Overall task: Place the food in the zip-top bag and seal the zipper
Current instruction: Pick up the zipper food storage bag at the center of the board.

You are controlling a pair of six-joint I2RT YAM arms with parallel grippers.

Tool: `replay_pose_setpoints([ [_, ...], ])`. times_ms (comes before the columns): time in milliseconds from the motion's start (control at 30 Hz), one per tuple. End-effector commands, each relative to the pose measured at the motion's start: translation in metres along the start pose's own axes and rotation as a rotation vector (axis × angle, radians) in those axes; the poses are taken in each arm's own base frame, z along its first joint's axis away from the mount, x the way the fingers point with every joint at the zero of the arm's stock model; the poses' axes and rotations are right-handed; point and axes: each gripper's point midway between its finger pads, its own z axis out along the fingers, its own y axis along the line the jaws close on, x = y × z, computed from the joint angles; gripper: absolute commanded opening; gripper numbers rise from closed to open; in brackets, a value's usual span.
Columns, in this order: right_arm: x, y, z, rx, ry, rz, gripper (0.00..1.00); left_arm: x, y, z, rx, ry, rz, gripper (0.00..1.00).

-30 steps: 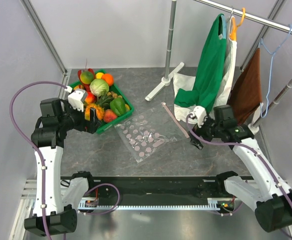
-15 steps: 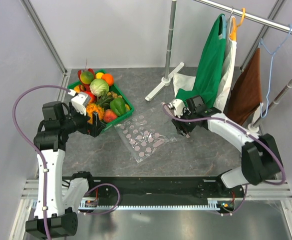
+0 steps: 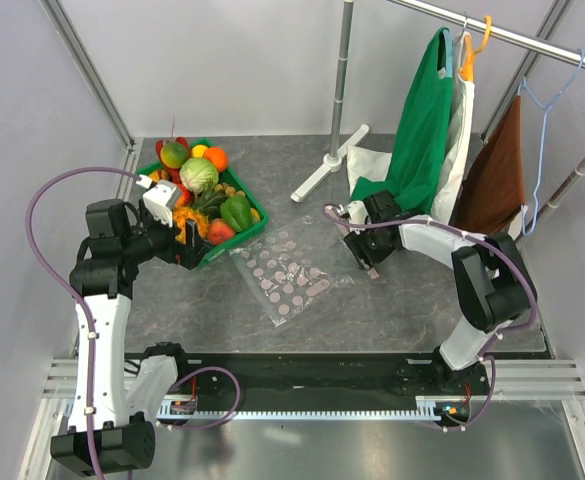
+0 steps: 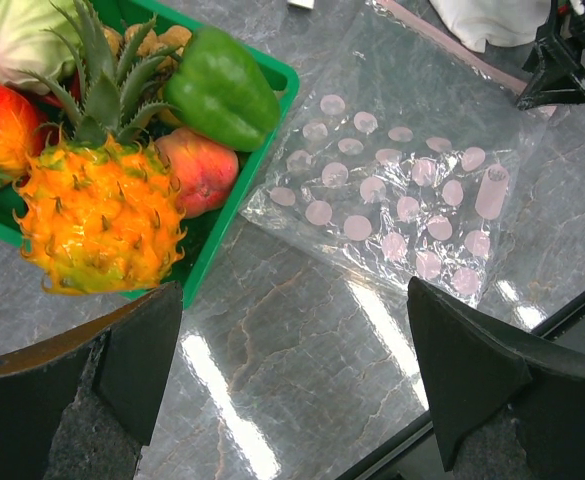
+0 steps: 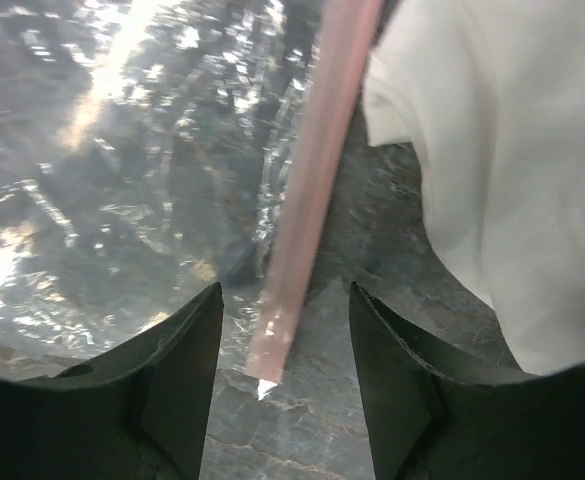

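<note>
The right arm has swung in from the right side of the table since a second ago, and its right claw [image 5: 287, 295] has narrowed on the way. It now sits low at the near end of the zipper [image 5: 312, 180]. From the wrist view the two dark fingers stand part-way apart on either side of the pink strip's tip, with grey tabletop showing between each finger and the strip, so it is straddling, not pinching. Just to the right of the strip lies a heap of white cloth [image 5: 492, 150]. To its left is the crinkled, shiny plastic of the zip-top bag [image 3: 287, 275], which lies flat on the table [image 3: 402, 310] in front of the arms with its pink dots facing up.

The left arm has barely shifted. The left claw [image 4: 292, 300] hangs spread wide and grips nothing, over the table just beside the near corner of the green tray [image 4: 212, 250].

All the food is piled in that tray, left of the bag. A spiky orange fruit [image 4: 102, 220] with a green crown is nearest the claw. A peach [image 4: 197, 170] and a green pepper [image 4: 222, 90] lie behind it, against the tray's rim on the bag side.

Beyond the right arm, a green garment [image 3: 417, 130] hangs from the rail.
</note>
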Motion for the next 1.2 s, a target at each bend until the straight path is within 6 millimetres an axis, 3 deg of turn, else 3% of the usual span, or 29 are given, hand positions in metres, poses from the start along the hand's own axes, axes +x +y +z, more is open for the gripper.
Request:
replay_pose_setpoints([
  [0,-0.001,-0.015,0.010,0.015,0.028,0.046,0.63,-0.009,0.002,0.003,0.005,-0.038,0.021,1.00],
  [200,0.005,0.010,0.017,-0.166,0.075,0.070,0.58,-0.010,0.004,0.007,0.010,-0.040,0.015,1.00],
  [300,0.007,0.018,0.019,-0.213,0.086,0.080,0.45,-0.013,0.005,0.008,0.010,-0.045,0.017,1.00],
  [500,0.012,0.026,0.017,-0.202,0.082,0.052,0.35,-0.018,0.006,0.009,0.013,-0.061,0.027,1.00],
  [567,0.014,0.025,0.018,-0.198,0.097,0.051,0.14,-0.019,0.005,0.010,0.019,-0.062,0.030,1.00],
  [633,0.004,0.021,0.012,-0.179,0.075,0.040,0.00,-0.019,0.005,0.010,0.022,-0.063,0.027,1.00],
  [767,-0.034,0.020,-0.024,-0.173,-0.055,0.002,0.00,-0.022,-0.004,0.011,0.070,-0.075,0.029,1.00],
  [800,-0.054,0.020,-0.043,-0.169,-0.121,-0.009,0.00,-0.025,-0.006,0.010,0.079,-0.083,0.026,1.00],
  [867,-0.070,0.027,-0.063,-0.199,-0.173,0.000,0.00,-0.028,-0.010,0.011,0.101,-0.090,-0.018,0.99],
  [900,-0.085,0.030,-0.082,-0.206,-0.232,-0.009,0.00,-0.032,-0.013,0.011,0.113,-0.100,-0.030,0.98],
  [1033,-0.104,0.044,-0.122,-0.232,-0.354,-0.075,0.00,-0.043,-0.030,0.017,0.202,-0.123,-0.084,0.94],
  [1067,-0.107,0.050,-0.133,-0.241,-0.379,-0.105,0.00,-0.046,-0.041,0.020,0.248,-0.124,-0.082,0.94],
  [1133,-0.115,0.048,-0.148,-0.211,-0.419,-0.137,0.00,-0.056,-0.047,0.025,0.275,-0.140,-0.091,0.94],
  [1167,-0.119,0.047,-0.160,-0.188,-0.453,-0.143,0.00,-0.059,-0.063,0.031,0.305,-0.117,-0.141,0.93],
])
